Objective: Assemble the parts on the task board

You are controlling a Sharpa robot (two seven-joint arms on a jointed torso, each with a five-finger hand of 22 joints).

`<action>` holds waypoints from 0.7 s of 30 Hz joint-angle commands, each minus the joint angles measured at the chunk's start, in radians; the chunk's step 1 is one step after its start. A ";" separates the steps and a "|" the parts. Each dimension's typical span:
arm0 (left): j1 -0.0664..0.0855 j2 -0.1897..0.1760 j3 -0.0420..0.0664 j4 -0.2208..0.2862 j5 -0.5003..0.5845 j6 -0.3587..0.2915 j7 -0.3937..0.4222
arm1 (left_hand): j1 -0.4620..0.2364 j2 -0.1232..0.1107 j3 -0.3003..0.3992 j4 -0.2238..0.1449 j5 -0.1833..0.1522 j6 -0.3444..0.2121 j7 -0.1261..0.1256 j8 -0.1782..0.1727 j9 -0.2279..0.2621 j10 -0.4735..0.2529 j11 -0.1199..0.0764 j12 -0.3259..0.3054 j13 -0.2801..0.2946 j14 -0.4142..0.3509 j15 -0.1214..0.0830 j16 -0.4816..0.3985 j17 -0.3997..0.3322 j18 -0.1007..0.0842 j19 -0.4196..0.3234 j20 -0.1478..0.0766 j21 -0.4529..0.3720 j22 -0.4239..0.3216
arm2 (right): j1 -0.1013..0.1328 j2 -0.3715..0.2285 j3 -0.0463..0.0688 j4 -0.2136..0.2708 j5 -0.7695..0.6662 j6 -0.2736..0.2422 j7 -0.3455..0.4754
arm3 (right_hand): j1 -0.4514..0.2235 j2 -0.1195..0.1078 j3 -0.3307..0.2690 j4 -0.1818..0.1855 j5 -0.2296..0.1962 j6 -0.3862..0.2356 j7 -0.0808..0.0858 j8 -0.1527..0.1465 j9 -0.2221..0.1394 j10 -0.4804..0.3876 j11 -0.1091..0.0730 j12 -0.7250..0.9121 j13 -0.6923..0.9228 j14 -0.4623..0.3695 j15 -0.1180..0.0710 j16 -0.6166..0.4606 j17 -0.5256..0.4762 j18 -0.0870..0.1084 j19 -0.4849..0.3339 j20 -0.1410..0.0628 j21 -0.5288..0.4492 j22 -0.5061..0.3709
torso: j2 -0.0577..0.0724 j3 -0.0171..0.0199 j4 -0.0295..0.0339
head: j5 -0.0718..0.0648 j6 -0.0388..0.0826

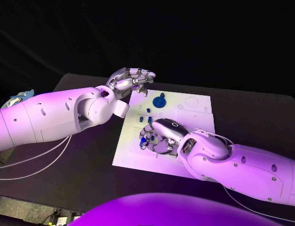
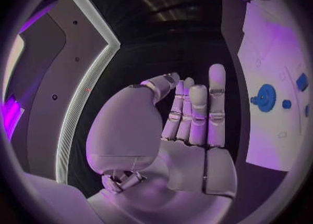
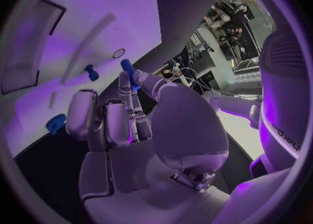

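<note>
Right hand point(image 1: 162, 136) is nearest the camera, hovering low over the near-left part of the flat white rectangular task board point(image 1: 195, 106), palm down. In the right wrist view it pinches a short blue cylindrical peg point(image 3: 128, 71) between its thumb and a fingertip, the rest of the fingers point(image 3: 107, 122) loosely curled beside it. Peg's long axis runs roughly in line with the fingers, tip toward the board surface; I can't tell whether it already touches. Two more small blue parts lie on the board close to that hand: a small blue stud point(image 3: 92, 72) just beyond the fingertips and a rounder blue piece point(image 3: 55, 123) off to the side. A small ring-shaped hole point(image 3: 118, 53) sits near the peg tip, probably the target, so the coming move likely turns on lining the peg axis up over a hole and going straight down. Left hand point(image 1: 132, 80) is well apart, raised at the board's far-left corner, holding nothing, fingers straight and pressed side by side in its wrist view. Large blue toothed gear point(image 1: 160, 101) sits on the board between the two hands, nearer the left. Right hand is clearly better placed for the insertion.
</note>
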 commanded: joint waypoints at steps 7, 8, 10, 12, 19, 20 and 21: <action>0.000 0.000 0.001 0.006 -0.005 0.016 0.004 | -0.008 0.006 0.001 -0.001 0.002 -0.006 0.001 -0.003 0.001 -0.008 0.002 -0.007 -0.001 0.000 0.000 0.003 -0.001 0.014 0.000 0.004 -0.004 0.001 | -0.006 0.008 -0.003 -0.020 -0.007 0.031 -0.009 | -0.007 0.007 0.006 0.003 0.006 0.009 0.001 0.003 0.023 0.005 0.004 -0.002 0.001 0.017 -0.008 0.001 0.001 -0.009 -0.001 0.000 -0.001 0.000 | 0.000 -0.0006 0.0029 | 0.003 -0.002; 0.000 0.000 0.001 0.006 -0.005 0.016 0.004 | -0.008 0.006 0.001 -0.001 0.002 -0.006 0.001 -0.003 0.001 -0.008 0.002 -0.007 -0.001 0.000 0.000 0.003 -0.001 0.014 0.000 0.004 -0.004 0.001 | -0.007 0.008 -0.004 -0.021 -0.008 0.031 -0.010 | -0.007 0.007 0.006 0.003 0.006 0.009 0.001 0.003 0.023 0.005 0.004 -0.002 0.001 0.017 -0.008 0.001 0.001 -0.009 -0.001 0.000 -0.001 0.000 | 0.000 -0.0003 0.0028 | 0.003 -0.002; 0.000 -0.002 0.001 0.006 -0.005 0.015 0.004 | -0.008 0.006 0.001 -0.001 0.002 -0.006 0.001 -0.003 0.001 -0.008 0.002 -0.007 -0.001 0.000 0.000 0.003 -0.001 0.014 0.000 0.004 -0.004 0.001 | -0.007 0.007 -0.004 -0.023 -0.011 0.031 -0.011 | -0.007 0.007 0.006 0.003 0.006 0.009 0.001 0.003 0.023 0.005 0.004 -0.002 0.001 0.017 -0.008 0.001 0.001 -0.009 -0.001 0.000 -0.001 0.000 | -0.001 -0.0004 0.0021 | 0.004 -0.002; 0.000 -0.002 0.001 0.006 -0.006 0.015 0.004 | -0.008 0.006 0.001 -0.001 0.002 -0.006 0.001 -0.003 0.001 -0.008 0.002 -0.007 -0.001 0.000 0.000 0.003 -0.001 0.014 0.000 0.004 -0.004 0.001 | -0.007 0.006 -0.004 -0.025 -0.014 0.031 -0.013 | -0.007 0.007 0.006 0.003 0.006 0.009 0.001 0.003 0.023 0.005 0.004 -0.002 0.001 0.017 -0.008 0.001 0.001 -0.009 -0.001 0.000 -0.001 0.000 | -0.002 -0.0004 0.0008 | 0.004 -0.002; 0.000 -0.003 0.001 0.006 -0.006 0.015 0.004 | -0.008 0.006 0.001 -0.001 0.002 -0.006 0.001 -0.003 0.001 -0.008 0.002 -0.007 -0.001 0.000 0.000 0.003 -0.001 0.014 0.000 0.004 -0.004 0.001 | -0.008 0.004 -0.005 -0.029 -0.020 0.040 -0.015 | -0.007 0.007 0.006 0.003 0.006 0.009 0.001 0.003 0.023 0.005 0.004 -0.002 0.001 0.017 -0.008 0.001 0.001 -0.009 -0.001 0.000 -0.001 0.000 | -0.002 0.0005 -0.0004 | 0.006 -0.002; 0.000 -0.004 0.001 0.006 -0.006 0.014 0.004 | -0.008 0.006 0.001 -0.001 0.002 -0.006 0.001 -0.003 0.001 -0.008 0.002 -0.007 -0.001 0.000 0.000 0.003 -0.001 0.014 0.000 0.004 -0.004 0.001 | -0.008 0.003 -0.005 -0.030 -0.020 0.043 -0.016 | -0.007 0.007 0.006 0.003 0.006 0.009 0.001 0.003 0.023 0.005 0.004 -0.002 0.001 0.017 -0.008 0.001 0.001 -0.009 -0.001 0.000 -0.001 0.000 | -0.002 0.0004 -0.0005 | 0.006 -0.002; 0.000 -0.004 0.001 0.006 -0.006 0.014 0.004 | -0.008 0.006 0.001 -0.001 0.002 -0.006 0.001 -0.003 0.001 -0.008 0.002 -0.007 -0.001 0.000 0.000 0.003 -0.001 0.014 0.000 0.004 -0.004 0.001 | -0.008 0.003 -0.005 -0.030 -0.020 0.045 -0.016 | -0.007 0.007 0.006 0.003 0.006 0.009 0.001 0.003 0.023 0.005 0.004 -0.002 0.001 0.017 -0.008 0.001 0.001 -0.009 -0.001 0.000 -0.001 0.000 | -0.002 0.0004 -0.0006 | 0.006 -0.002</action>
